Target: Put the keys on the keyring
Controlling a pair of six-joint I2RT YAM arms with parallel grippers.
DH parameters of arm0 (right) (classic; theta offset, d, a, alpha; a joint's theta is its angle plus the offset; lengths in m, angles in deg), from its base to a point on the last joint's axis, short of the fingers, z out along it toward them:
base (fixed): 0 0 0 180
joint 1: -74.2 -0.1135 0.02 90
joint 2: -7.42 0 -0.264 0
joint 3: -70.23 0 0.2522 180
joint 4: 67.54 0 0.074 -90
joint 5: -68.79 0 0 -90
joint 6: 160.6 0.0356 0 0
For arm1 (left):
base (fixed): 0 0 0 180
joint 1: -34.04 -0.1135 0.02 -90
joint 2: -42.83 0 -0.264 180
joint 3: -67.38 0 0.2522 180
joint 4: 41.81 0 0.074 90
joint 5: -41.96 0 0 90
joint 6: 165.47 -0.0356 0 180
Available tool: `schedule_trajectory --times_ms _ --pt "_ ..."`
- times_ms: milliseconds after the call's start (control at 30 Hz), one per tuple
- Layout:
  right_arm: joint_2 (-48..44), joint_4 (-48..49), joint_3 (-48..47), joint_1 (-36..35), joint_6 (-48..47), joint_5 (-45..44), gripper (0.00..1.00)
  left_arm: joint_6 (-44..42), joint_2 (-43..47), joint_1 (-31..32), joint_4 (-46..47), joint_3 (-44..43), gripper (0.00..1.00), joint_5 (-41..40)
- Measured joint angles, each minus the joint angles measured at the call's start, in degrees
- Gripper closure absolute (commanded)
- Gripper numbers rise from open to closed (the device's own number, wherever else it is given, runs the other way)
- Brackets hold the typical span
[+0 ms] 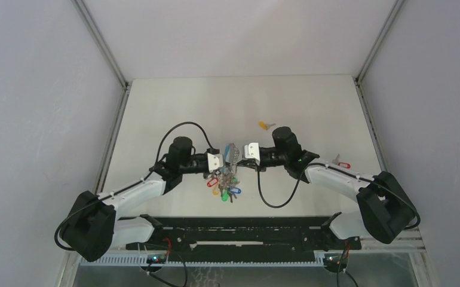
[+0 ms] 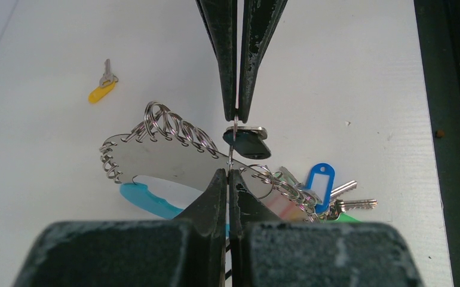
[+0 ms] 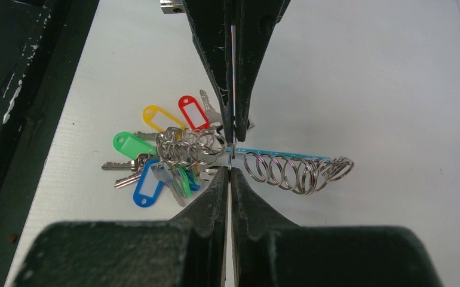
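The keyring (image 1: 224, 179) is a grey metal plate (image 2: 156, 156) edged with split rings, with a light-blue band (image 2: 147, 200) and many coloured tags (image 3: 156, 161). It is held up at the table's centre. My left gripper (image 1: 227, 158) is shut on a split ring at the plate's edge (image 2: 229, 173). My right gripper (image 1: 238, 156) faces it, tip to tip, shut (image 3: 230, 170) on the small ring of a black-tagged key (image 2: 247, 142) that hangs right at the plate. A yellow-tagged key (image 1: 266, 125) lies behind the grippers (image 2: 102, 89). A red-tagged key (image 1: 341, 163) lies by the right arm.
The white table (image 1: 174, 107) has walls at the back and on both sides. A black rail (image 1: 233, 230) runs along the near edge between the arm bases. Both arms' black cables (image 1: 275, 200) loop over the table near the keyring.
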Motion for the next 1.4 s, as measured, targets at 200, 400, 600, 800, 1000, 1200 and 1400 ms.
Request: schedule_trajectory --times_ms 200,400,600,800,1000,1200,1400 --pt "0.0 -0.1 0.0 -0.3 -0.2 -0.8 1.0 0.0 0.0 0.0 0.0 0.0 1.0 0.0" --pt "0.0 -0.2 0.0 -0.5 -0.5 -1.4 1.0 0.0 0.0 0.0 0.0 0.0 1.0 0.1" --pt "0.0 -0.6 -0.3 -0.7 -0.8 -1.5 1.0 0.0 0.0 0.0 0.0 0.0 1.0 0.2" --pt "0.0 -1.0 -1.0 -1.0 -0.9 -1.6 1.0 0.0 0.0 0.1 0.0 0.0 1.0 0.2" --pt "0.5 -2.6 -1.9 -1.2 -1.3 -1.9 1.0 0.1 0.0 0.1 0.0 0.0 1.0 0.2" --pt "1.9 -4.8 -3.8 -1.7 -2.2 -2.0 1.0 0.1 0.0 0.1 0.0 0.0 1.0 0.2" --pt "2.8 -6.6 -4.7 -2.0 -2.4 -3.2 1.0 0.5 0.0 0.1 0.0 0.0 1.0 0.2"
